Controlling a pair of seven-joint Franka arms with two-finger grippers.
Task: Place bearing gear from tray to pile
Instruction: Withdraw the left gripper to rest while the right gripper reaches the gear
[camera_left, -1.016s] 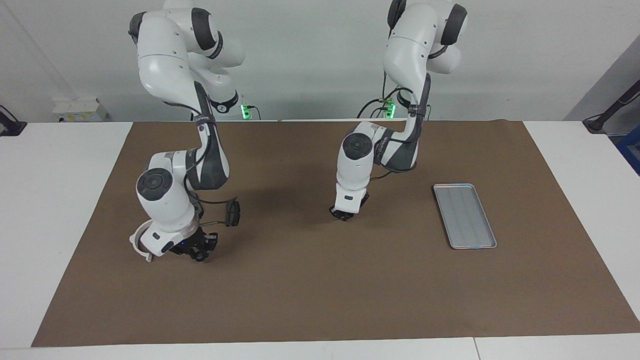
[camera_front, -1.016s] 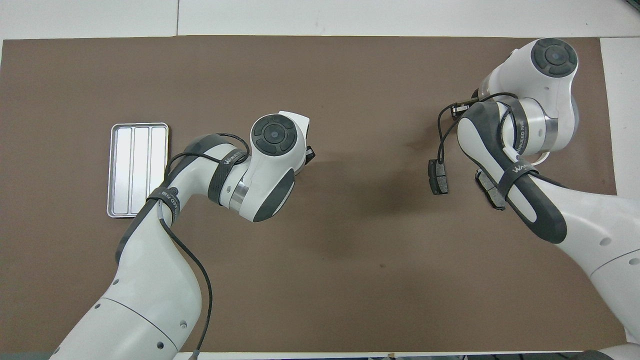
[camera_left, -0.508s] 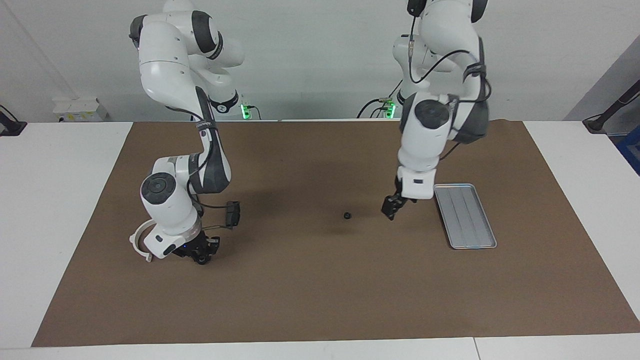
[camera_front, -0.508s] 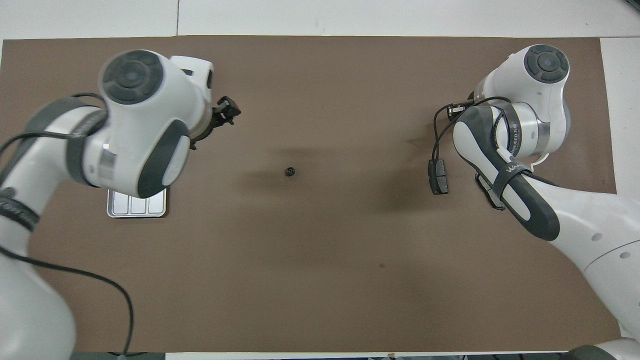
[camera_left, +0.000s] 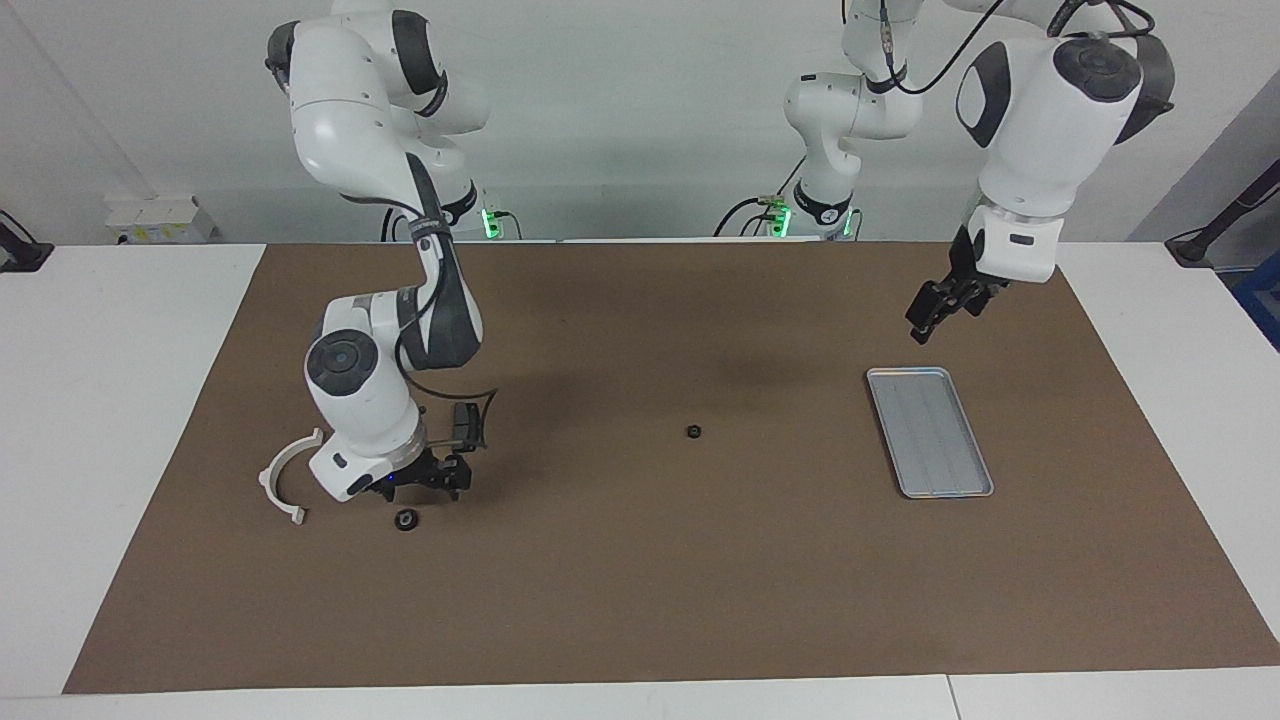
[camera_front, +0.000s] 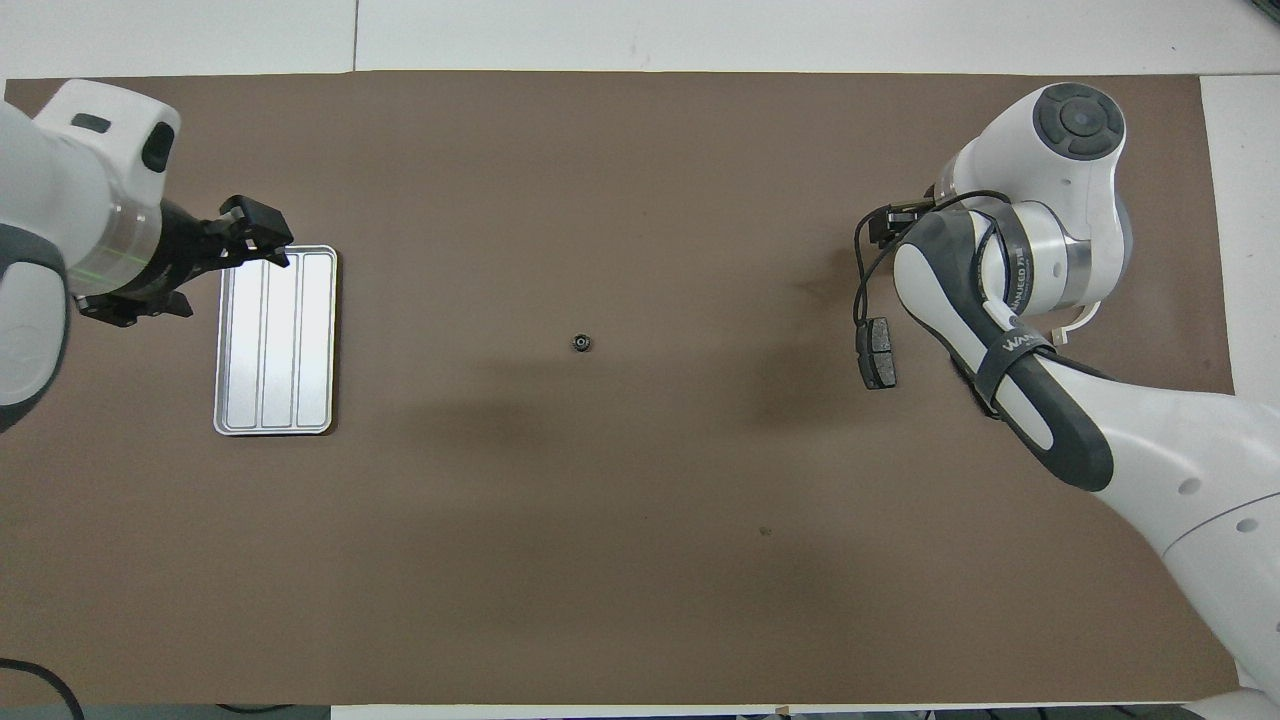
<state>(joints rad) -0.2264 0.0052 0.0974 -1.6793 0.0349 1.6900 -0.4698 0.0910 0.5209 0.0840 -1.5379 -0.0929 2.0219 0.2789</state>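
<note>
Right gripper (camera_left: 440, 482) hung low at the pile, jaws wide, holding nothing. One small black ring-shaped bearing gear (camera_left: 405, 520) lay on the brown mat (camera_left: 640, 600) just beside it, near the white half-ring plastic bracket (camera_left: 283, 484) and a dark grey brake pad (camera_left: 462, 424); that one looked delivered. A second small black gear (camera_left: 692, 432) sat mid-mat, well apart from the pile, probably left to move. Left gripper (camera_left: 928, 315) was raised by the flat silver ridged metal tray (camera_left: 905, 440), spread and empty. Overhead view showed the tray bare, but the right arm hid the gear at the pile there.

The right arm (camera_front: 1010, 340) bears a strap seemingly reading "WANJEED"; nothing else legible.
</note>
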